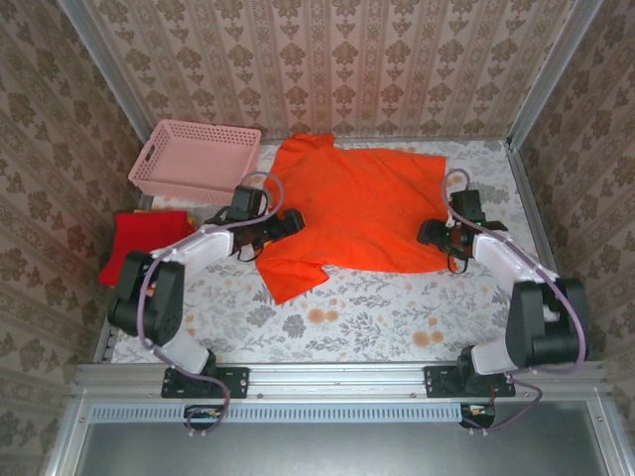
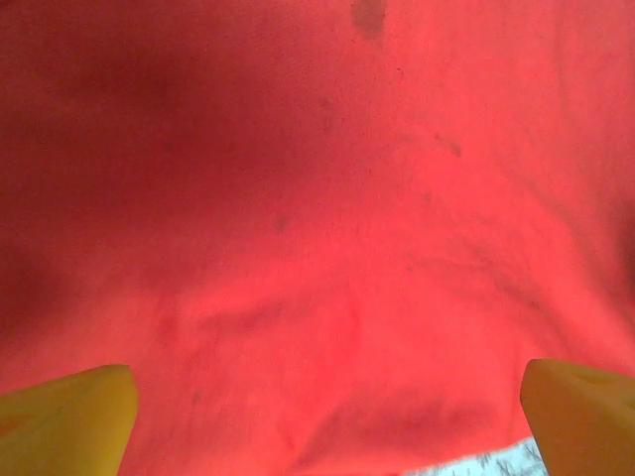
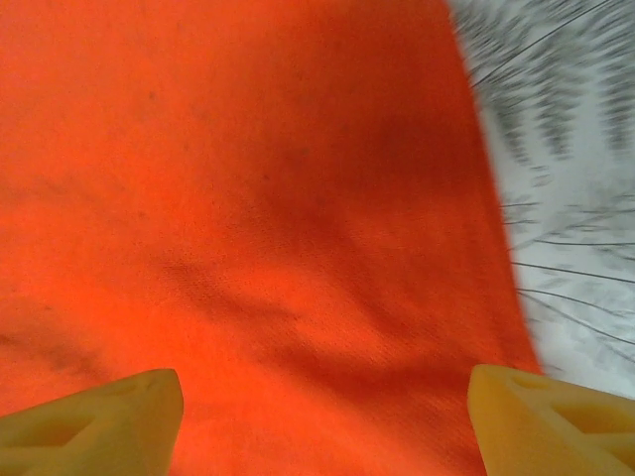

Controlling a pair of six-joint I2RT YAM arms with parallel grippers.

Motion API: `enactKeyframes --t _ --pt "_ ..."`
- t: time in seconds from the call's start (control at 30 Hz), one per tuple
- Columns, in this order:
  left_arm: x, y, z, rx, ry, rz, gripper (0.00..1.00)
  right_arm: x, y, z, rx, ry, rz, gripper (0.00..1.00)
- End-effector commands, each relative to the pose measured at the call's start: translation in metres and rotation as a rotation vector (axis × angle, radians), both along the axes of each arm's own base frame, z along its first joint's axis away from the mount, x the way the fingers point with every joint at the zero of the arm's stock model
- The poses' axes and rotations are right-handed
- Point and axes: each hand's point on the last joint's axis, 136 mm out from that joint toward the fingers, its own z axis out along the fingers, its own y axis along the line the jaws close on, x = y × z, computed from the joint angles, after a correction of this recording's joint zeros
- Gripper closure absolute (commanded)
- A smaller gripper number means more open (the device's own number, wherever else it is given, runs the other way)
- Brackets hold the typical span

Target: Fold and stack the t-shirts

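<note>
Orange t-shirt (image 1: 362, 203) beneath left fingers (image 2: 69, 416), right fingers (image 3: 89, 421), both spread wide

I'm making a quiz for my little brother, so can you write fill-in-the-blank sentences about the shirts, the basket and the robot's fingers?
The spread-out t-shirt between the two arms is bright ____.
The red t-shirt lies on the robot's ____ side.
The lattice basket is coloured ____.
The left gripper and the right gripper both have their fingers ____.
Missing words: orange; left; pink; open.
</note>
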Motion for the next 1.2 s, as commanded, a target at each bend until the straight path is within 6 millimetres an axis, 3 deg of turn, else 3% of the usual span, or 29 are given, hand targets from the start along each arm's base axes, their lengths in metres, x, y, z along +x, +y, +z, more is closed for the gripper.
enactKeyframes --t 0.0,0.13,0.3,0.47,0.53,0.7,0.8,0.9,1.03,1.17 --pt "0.036 -0.02 0.008 -0.056 -0.092 -0.01 0.0 0.029 0.021 -0.004 0.081 -0.042 0.001 0.24" --pt "0.03 -0.025 -0.032 -0.071 0.011 -0.005 0.0 0.036 0.022 -0.03 0.11 0.007 -0.037 0.22" --pt "-0.012 -0.01 -0.066 -0.037 0.126 0.054 0.0 0.021 0.007 -0.049 0.082 0.076 -0.094 0.16" --pt "-0.057 0.011 -0.079 -0.004 0.187 0.105 0.0 -0.006 0.007 -0.059 0.145 0.137 -0.122 0.14" --pt "-0.071 0.007 -0.075 0.003 0.186 0.086 0.0 -0.019 0.005 -0.06 0.153 0.144 -0.146 0.14" --pt "-0.073 0.015 -0.041 0.037 0.109 0.104 0.0 -0.034 0.007 -0.052 0.159 0.136 -0.128 0.13" --pt "-0.072 0.026 -0.016 0.082 0.051 0.127 0.0 -0.031 0.01 -0.031 0.165 0.073 -0.095 0.12" --pt "-0.083 0.046 -0.002 0.143 0.049 0.175 0.0 -0.029 0.01 0.0 0.146 -0.01 -0.054 0.11" --pt "-0.121 0.08 -0.004 0.228 0.163 0.287 0.03 -0.033 0.006 0.022 0.094 -0.041 -0.01 0.1" --pt "-0.153 0.097 -0.011 0.197 0.224 0.392 0.1 -0.034 0.001 0.033 0.061 -0.058 -0.004 0.1"
